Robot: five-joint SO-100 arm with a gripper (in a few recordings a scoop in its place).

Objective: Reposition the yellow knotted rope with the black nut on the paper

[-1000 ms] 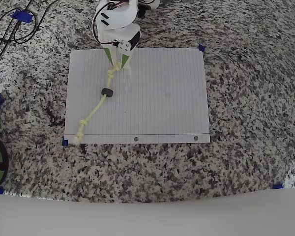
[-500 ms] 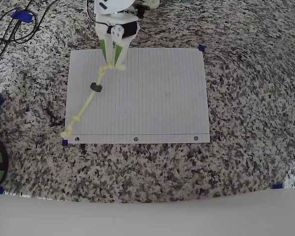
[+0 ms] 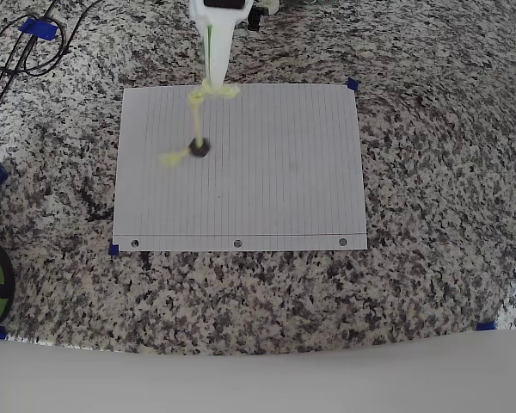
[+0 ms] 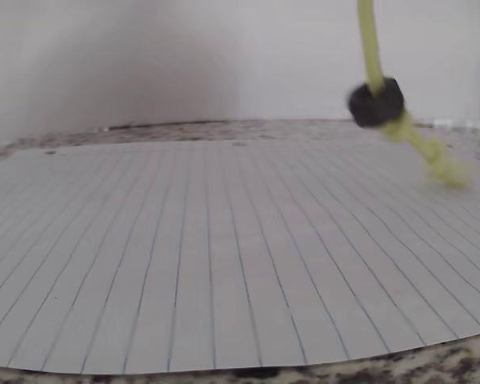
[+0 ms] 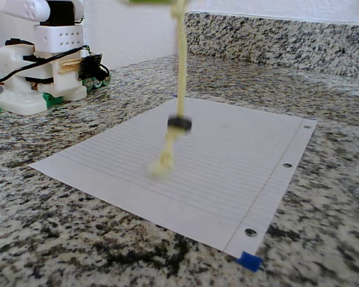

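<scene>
The gripper (image 3: 213,70) pinches the top end of the yellow knotted rope (image 3: 195,120), its green-edged fingers drawn together on the cord just above the upper knot, at the far edge of the paper (image 3: 275,189) in the overhead view. From there the rope hangs down over the sheet with the black nut (image 3: 199,148) threaded on it near the bottom, and the lower knotted end trails off to the left of the nut, blurred.

The fixed view shows what the overhead one flattens: the rope (image 5: 180,66) hangs nearly straight down, the nut (image 5: 179,124) is clear of the paper (image 5: 239,161), and the blurred lower end sits just above or at the sheet; I cannot tell whether it touches. The arm's white base (image 5: 39,66) stands on the granite counter (image 5: 323,197) behind the sheet.

The wrist view looks low across the ruled lines, with the nut (image 4: 376,102) and rope (image 4: 371,40) at upper right, the tail slanting down to the right.
</scene>
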